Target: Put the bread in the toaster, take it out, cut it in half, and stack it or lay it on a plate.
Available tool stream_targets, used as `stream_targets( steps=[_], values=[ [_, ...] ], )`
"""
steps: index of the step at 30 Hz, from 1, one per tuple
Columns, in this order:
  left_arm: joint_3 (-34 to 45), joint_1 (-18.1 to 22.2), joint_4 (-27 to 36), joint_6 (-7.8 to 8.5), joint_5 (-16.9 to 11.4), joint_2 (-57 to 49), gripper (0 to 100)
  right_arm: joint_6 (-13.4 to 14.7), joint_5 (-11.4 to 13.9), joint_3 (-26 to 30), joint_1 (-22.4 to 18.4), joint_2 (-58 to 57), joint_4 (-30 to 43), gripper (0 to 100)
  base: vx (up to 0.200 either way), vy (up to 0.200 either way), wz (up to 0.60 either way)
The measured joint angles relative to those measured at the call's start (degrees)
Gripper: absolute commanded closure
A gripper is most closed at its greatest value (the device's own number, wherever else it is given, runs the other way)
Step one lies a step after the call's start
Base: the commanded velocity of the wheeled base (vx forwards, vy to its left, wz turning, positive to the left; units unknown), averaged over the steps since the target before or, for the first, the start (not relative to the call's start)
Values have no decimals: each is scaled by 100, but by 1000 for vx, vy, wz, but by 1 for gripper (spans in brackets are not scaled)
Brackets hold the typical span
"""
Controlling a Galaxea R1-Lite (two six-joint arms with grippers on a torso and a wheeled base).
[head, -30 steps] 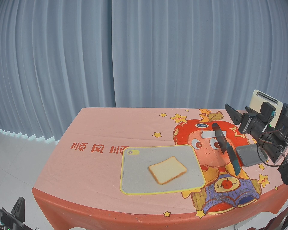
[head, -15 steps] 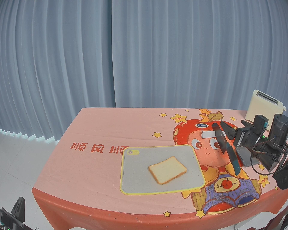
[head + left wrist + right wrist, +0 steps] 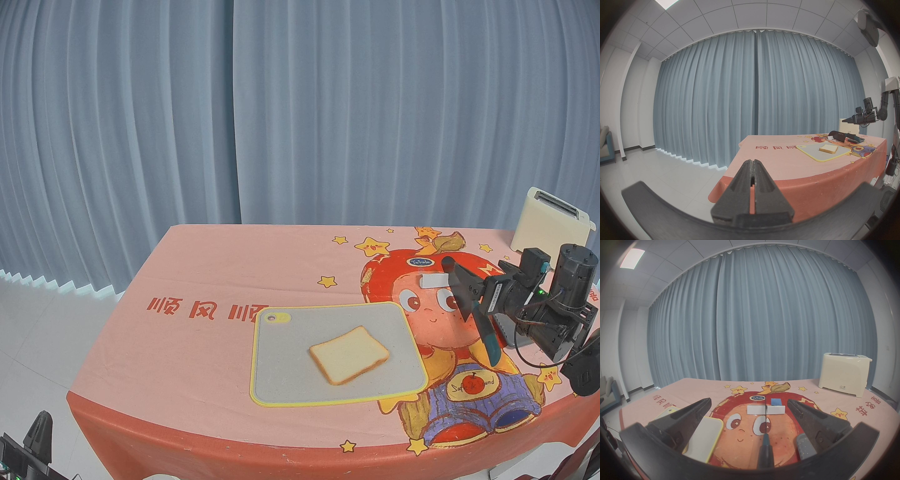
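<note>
A slice of bread [image 3: 349, 355] lies flat on the grey, yellow-rimmed cutting board [image 3: 281, 369]. To its right a knife [image 3: 484, 328] with a dark blade and blue handle leans on a small white stand [image 3: 432, 280]. My right gripper [image 3: 478, 272] hovers open just above the knife. In the right wrist view the knife handle [image 3: 765, 451] lies below and between the spread fingers [image 3: 690, 416]. The cream toaster [image 3: 550, 220] stands at the table's far right corner. My left gripper [image 3: 752, 178] is shut and empty, low off the table's front left corner.
A grey plate [image 3: 803, 444] lies right of the knife, partly under my right arm. The table wears a pink cartoon cloth [image 3: 206, 275], with red characters on its left half. A blue curtain hangs behind.
My right gripper has come down to just over the knife. Bread, board and left gripper have not moved.
</note>
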State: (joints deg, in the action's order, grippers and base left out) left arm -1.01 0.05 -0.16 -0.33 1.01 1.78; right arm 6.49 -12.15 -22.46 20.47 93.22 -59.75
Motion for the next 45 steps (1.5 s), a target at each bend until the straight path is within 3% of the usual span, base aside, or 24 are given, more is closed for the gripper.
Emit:
stream_targets(
  steps=[4,45],
  values=[
    [0,0,0,1,2,0,100,-9,-177,11,-10,118,2,0,0,0,0],
    [0,5,0,0,2,0,100,-41,-508,335,-38,705,-6,0,0,0,0]
  ],
)
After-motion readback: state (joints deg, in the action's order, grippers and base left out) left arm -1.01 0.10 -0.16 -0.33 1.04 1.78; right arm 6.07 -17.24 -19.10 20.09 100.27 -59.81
